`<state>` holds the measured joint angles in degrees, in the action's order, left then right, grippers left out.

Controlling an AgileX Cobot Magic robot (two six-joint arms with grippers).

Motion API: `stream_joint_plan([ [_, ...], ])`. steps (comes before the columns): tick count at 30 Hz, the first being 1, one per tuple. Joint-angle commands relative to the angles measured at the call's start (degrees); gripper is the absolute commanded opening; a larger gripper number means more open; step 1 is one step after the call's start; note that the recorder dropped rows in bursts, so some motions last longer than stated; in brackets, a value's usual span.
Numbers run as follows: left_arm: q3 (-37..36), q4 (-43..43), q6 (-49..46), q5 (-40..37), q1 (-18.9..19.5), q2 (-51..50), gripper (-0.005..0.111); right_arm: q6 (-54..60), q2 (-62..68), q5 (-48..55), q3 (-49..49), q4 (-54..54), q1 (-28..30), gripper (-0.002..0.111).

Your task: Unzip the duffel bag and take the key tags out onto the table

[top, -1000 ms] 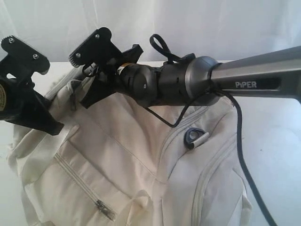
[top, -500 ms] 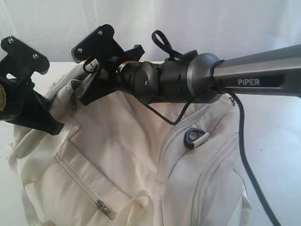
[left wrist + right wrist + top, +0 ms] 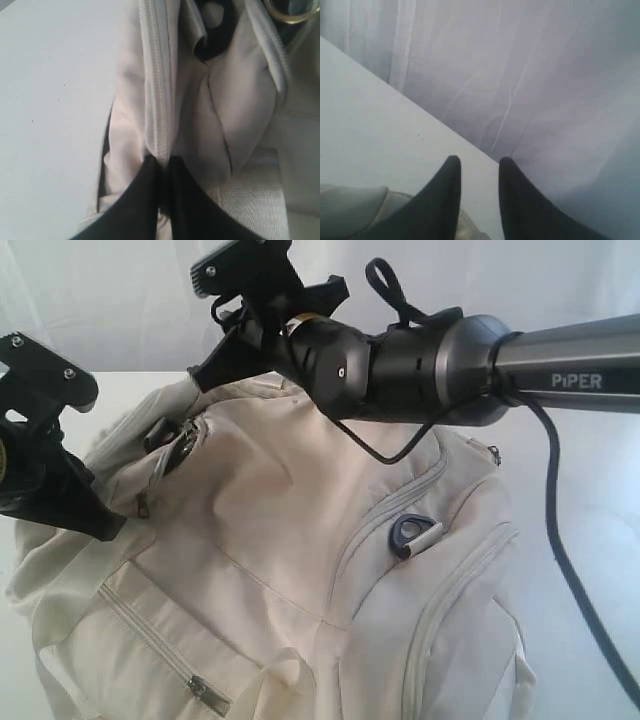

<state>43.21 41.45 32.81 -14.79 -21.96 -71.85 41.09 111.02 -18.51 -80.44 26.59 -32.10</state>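
The cream duffel bag (image 3: 300,570) fills the lower part of the exterior view on the white table (image 3: 600,540). Its top zipper gapes a little near the left end, showing a dark slit (image 3: 178,445). My left gripper (image 3: 100,525) is shut on the bag's fabric beside the zipper tape (image 3: 159,100) at that end. My right gripper (image 3: 205,372) reaches across from the right and hangs above the bag's top, open and holding nothing (image 3: 479,165). A metal ring (image 3: 285,12) shows inside the opening. The key tags are hidden.
The front pocket zipper (image 3: 150,640) is closed, its pull (image 3: 205,695) low at the front. A dark plastic loop (image 3: 410,532) sits on the bag's right side. The right arm's cable (image 3: 560,540) hangs over the bag. A white curtain (image 3: 520,75) backs the table.
The right gripper has let go, opened, and risen off the bag's top, moving up and right. The bag's top has settled lower and the zipper gap now shows. The left gripper keeps its hold.
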Motion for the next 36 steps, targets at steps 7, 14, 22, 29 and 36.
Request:
stream_joint_plan([
  [7,-0.57,-0.75,0.73,-2.84,0.04,0.56,0.000,4.62,-0.22,20.18,-0.25,-6.18,0.02,0.051],
  [14,-0.57,-0.75,0.73,-2.84,0.04,0.56,0.000,11.86,-3.09,24.90,-0.25,-5.94,-3.41,0.051],
  [22,-0.57,-0.75,0.73,-2.84,0.04,0.56,0.000,14.49,-2.92,27.70,-0.25,-5.94,-5.66,0.050],
  [29,-0.57,-0.75,0.73,-3.98,0.04,0.56,0.000,15.67,-0.67,26.85,-0.25,-6.05,-5.66,0.050],
  [36,-0.57,1.57,4.21,-9.30,0.16,0.56,0.000,14.06,-1.02,31.54,-0.12,-6.26,-4.82,0.050],
])
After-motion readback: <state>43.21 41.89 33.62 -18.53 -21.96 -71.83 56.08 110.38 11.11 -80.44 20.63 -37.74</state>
